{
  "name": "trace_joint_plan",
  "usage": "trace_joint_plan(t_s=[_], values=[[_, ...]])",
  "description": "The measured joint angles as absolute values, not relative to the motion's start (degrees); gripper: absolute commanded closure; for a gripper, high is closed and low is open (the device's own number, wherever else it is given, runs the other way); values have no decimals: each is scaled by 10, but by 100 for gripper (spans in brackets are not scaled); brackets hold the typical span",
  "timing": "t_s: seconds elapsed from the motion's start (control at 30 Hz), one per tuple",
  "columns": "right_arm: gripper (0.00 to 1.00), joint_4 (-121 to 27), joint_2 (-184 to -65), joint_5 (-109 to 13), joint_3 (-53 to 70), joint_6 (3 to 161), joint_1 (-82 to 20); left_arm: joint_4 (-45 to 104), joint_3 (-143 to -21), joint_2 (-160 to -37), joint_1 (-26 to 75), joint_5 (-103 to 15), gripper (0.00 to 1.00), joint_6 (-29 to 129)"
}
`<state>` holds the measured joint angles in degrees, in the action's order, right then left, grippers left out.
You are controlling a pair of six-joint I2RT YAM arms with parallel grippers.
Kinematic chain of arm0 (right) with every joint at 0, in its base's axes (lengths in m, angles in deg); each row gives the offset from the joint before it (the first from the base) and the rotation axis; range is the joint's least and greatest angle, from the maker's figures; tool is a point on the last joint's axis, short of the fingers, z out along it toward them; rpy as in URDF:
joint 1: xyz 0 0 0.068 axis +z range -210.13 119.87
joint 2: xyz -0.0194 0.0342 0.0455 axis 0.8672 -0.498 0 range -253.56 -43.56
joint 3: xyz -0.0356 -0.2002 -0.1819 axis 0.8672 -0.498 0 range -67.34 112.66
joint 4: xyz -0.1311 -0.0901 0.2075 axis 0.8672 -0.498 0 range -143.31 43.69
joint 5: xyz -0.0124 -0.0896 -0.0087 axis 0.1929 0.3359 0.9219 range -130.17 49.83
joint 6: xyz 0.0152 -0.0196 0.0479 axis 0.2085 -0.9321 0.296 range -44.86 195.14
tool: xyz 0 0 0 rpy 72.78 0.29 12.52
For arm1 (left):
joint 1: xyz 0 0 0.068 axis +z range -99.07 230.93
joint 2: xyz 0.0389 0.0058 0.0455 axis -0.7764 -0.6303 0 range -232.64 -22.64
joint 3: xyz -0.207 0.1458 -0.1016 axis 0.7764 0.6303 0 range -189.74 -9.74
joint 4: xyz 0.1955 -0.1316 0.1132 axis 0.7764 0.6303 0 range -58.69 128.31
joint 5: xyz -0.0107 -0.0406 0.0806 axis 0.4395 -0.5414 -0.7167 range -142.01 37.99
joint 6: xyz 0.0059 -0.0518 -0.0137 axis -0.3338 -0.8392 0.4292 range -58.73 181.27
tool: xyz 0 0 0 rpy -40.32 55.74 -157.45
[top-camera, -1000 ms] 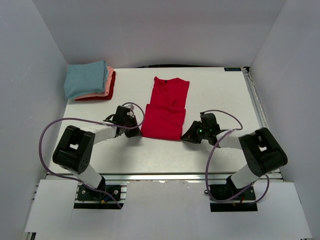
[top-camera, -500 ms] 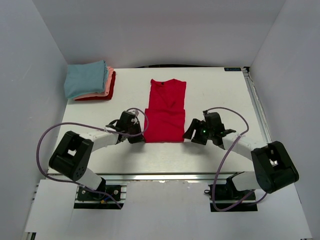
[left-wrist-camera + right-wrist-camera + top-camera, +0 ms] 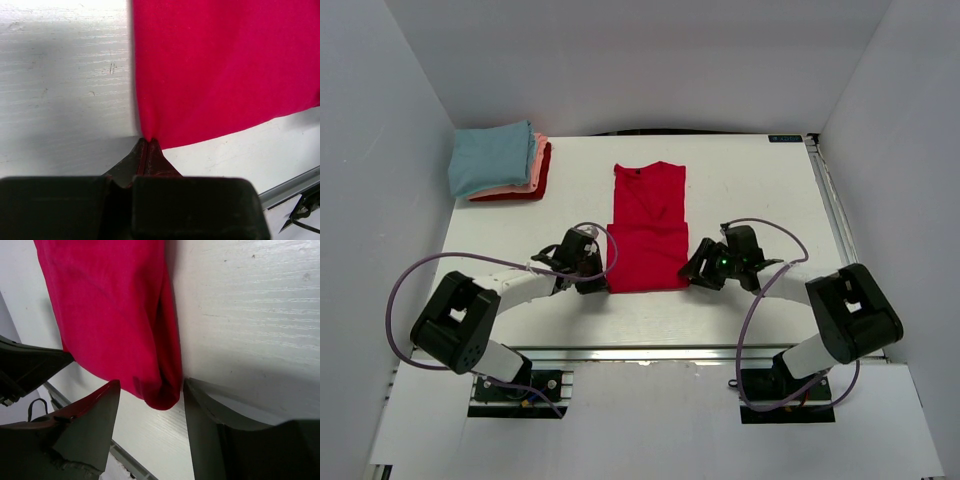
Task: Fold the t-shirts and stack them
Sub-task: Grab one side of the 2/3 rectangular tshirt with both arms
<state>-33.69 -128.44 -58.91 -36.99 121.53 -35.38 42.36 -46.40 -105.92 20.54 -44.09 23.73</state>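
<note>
The red t-shirt [image 3: 647,232] lies mid-table [image 3: 760,190], half folded. My left claw [image 3: 146,145] is pinched on its near-left corner; the right claw [image 3: 151,384] stands wide astride the near-right corner, gripping nothing. Risk: if I lift now, a one-sided pull skews the fold.

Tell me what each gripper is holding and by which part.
The left gripper pinches the red t-shirt at its near left corner. The right gripper stands open astride the near right corner, holding nothing.
</note>
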Motion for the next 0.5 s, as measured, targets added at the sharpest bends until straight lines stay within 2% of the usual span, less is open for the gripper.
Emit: trace_joint_plan(t_s=[0.37,0.43,0.47,0.5], values=[[45,-327,-1271,-594,-396,1269,-354,431,-469,-1059,205,-442,100,237],[63,-324,-1273,-595,-399,1274,-354,431,-469,-1059,205,-442,100,237],[76,-324,-1276,-590,-401,1274,-354,431,-469,-1059,205,-442,100,237],[99,-322,-1283,-593,-403,1276,-354,431,-469,-1059,205,-442,100,237]])
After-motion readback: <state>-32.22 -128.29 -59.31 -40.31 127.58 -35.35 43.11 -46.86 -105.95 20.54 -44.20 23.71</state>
